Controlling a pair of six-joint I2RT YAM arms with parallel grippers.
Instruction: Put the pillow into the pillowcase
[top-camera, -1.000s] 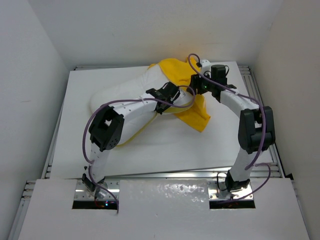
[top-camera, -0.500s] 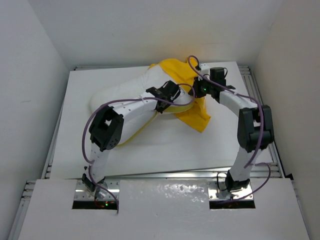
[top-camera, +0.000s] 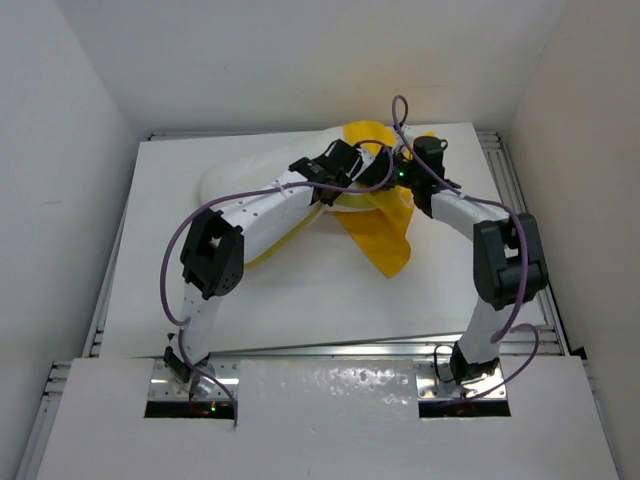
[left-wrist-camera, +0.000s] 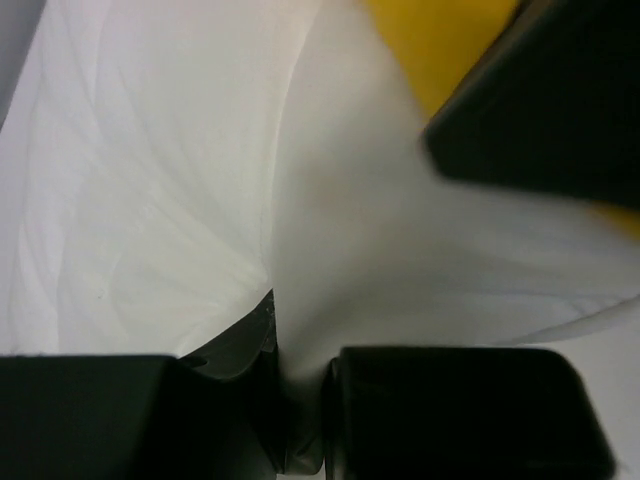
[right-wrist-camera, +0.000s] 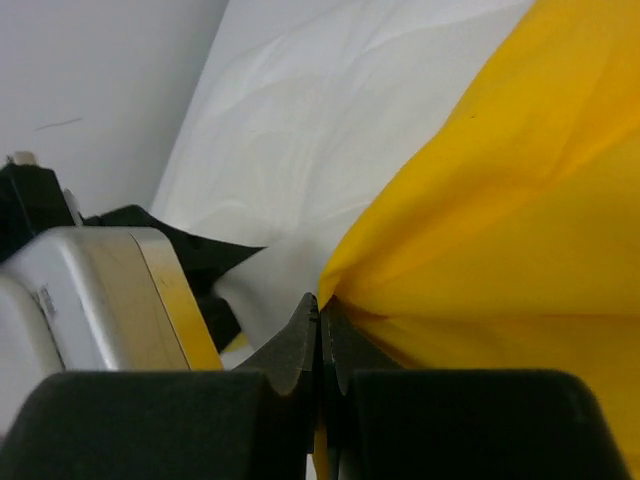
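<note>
While my left gripper (left-wrist-camera: 300, 400) pinches the pillow (left-wrist-camera: 150, 200), my right gripper (right-wrist-camera: 320, 330) clamps the pillowcase (right-wrist-camera: 500, 200) edge just right of it, pillow trailing left.

pillow (top-camera: 235, 180): big puffy white cushion, lying angled at far centre-left, right end buried in the yellow cloth | pillowcase (top-camera: 382, 235): bright yellow, thin and wrinkly, bunched over that end at far centre-right, loose flap trailing toward the near side
</note>
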